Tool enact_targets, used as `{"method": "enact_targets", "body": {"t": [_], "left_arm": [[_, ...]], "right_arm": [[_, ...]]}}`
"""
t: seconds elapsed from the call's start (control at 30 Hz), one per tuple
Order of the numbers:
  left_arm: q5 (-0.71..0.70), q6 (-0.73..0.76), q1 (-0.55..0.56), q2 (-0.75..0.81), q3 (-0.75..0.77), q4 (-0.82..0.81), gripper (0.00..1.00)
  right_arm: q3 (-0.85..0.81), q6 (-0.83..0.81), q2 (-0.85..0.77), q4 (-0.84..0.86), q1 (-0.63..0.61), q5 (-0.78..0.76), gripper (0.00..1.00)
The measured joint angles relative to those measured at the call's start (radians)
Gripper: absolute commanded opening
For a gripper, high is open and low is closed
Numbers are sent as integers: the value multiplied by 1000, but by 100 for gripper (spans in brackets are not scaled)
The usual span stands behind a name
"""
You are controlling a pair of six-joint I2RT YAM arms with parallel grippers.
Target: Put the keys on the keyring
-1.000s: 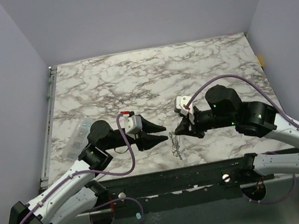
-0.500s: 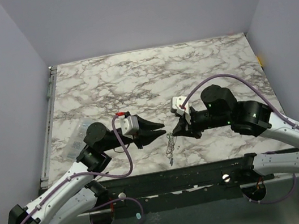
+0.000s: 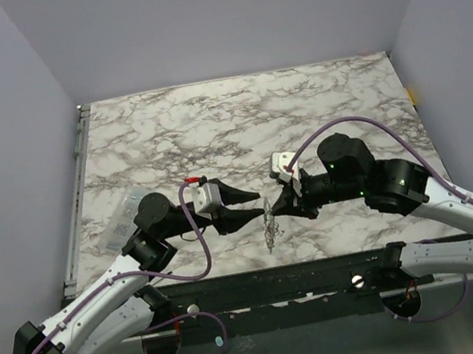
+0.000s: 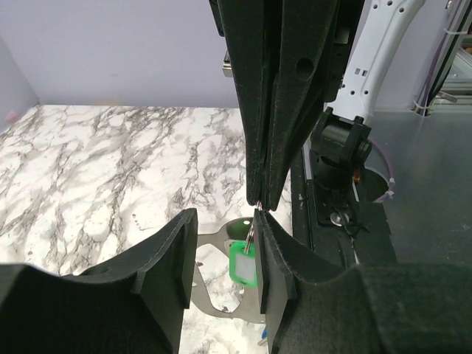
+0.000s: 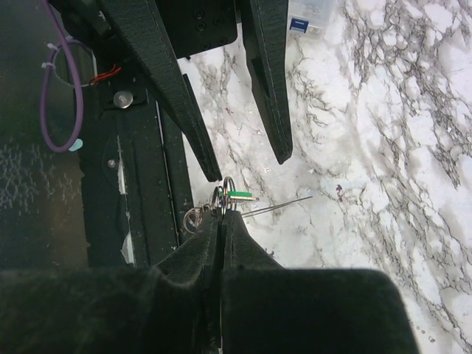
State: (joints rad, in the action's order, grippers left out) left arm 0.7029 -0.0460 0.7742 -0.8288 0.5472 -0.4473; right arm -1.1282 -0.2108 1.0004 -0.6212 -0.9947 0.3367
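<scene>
Green plastic on the one key (image 4: 242,263) clearly seen, hanging over the near part of the tabletop (image 3: 300,121). One keyring (image 3: 268,231), dangling with that key. Two hands, tip to tip. Right hand (image 5: 221,217) pinched fully together on the keyring's thin wire ring. Left hand (image 4: 227,217) partway apart, one finger either side of the key and close beside it; contact impossible to tell. Farther left, one clear plastic box flat on the marble, contents unclear.
</scene>
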Motion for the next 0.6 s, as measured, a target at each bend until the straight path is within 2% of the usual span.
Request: {"method": "enact_targets", "body": {"t": [0.33,0.4,0.6], "left_arm": [[14,2,7,-8,-1,0,40],[22,2,9,-12,-2,0,33],[38,4,17,-24,-3,0,4]], "right_arm": [[-16,0,-11,9,0,0,1],[-17,0,-13,11,0,0,1],[-25,0,-13,14,0,0,1]]}}
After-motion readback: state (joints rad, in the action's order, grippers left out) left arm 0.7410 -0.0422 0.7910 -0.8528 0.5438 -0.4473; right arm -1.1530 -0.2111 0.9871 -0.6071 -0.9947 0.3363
